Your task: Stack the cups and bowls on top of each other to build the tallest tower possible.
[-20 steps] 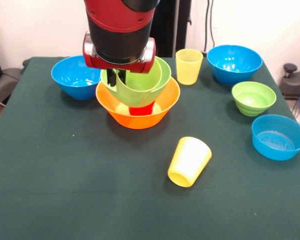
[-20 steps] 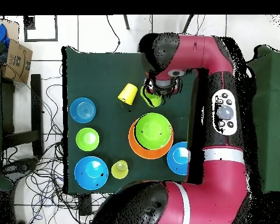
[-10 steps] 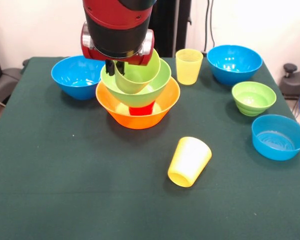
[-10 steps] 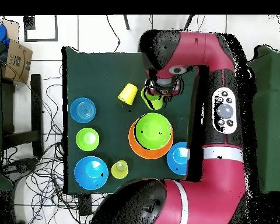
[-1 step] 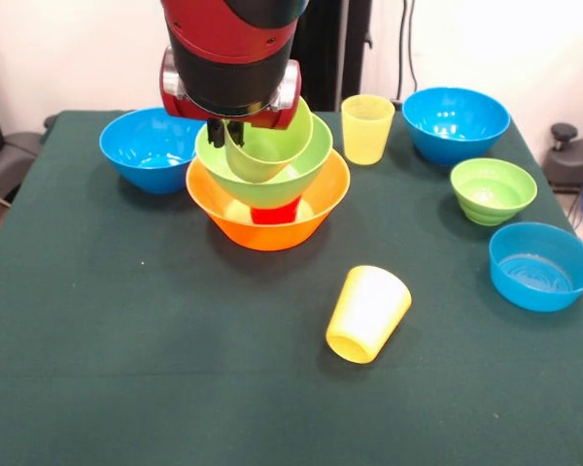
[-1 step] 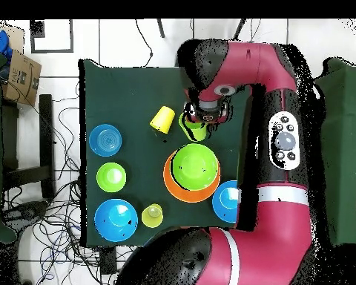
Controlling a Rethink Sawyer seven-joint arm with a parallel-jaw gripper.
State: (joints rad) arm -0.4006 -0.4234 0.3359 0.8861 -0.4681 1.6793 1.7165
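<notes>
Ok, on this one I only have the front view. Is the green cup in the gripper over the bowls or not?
Observer: Not over them. From overhead the green cup hangs outside the rim of the orange bowl, on the side where the yellow cup lies.
Operator: The cup blocks my view into the green bowl. Is anything in it?
Observer: No. Overhead shows the whole inside of the green bowl, and it is empty.
Operator: Anything beside the table that I can't see?
Observer: A cardboard box sits on the floor off one corner.
</notes>
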